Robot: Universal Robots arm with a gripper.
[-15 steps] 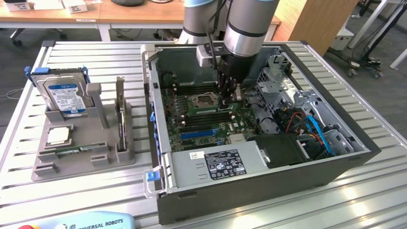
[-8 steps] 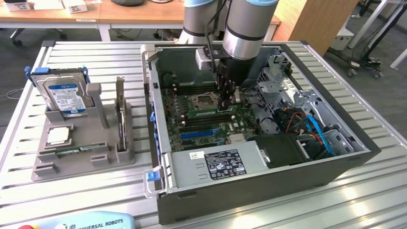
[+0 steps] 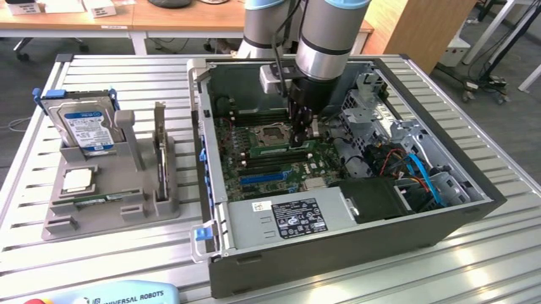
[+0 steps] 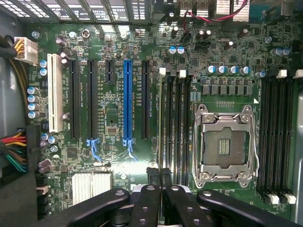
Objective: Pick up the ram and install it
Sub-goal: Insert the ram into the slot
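Observation:
My gripper [image 3: 305,136] reaches down into the open computer case [image 3: 253,253], beside the empty processor socket [image 3: 272,134]. The wrist view has the two black fingers [image 4: 150,201] pressed together, gripper [image 4: 160,177] shut on the ram [image 4: 161,118]. The ram shows as a thin strip seen edge-on, standing over the memory slot farthest from the socket [image 4: 225,146], on the side of the blue expansion slot [image 4: 127,101]. From the exterior view a green strip of the ram [image 3: 272,152] shows just below the fingers. A second green stick [image 3: 93,201] lies in the grey holder [image 3: 110,212] outside the case.
The grey holder at the exterior view's left also carries a blue-labelled hard drive [image 3: 85,126] and a square silver processor chip [image 3: 78,180]. Inside the case are the power supply [image 3: 292,218], a black fan shroud [image 3: 381,196] and blue and orange cables [image 3: 419,171]. Case walls enclose the motherboard.

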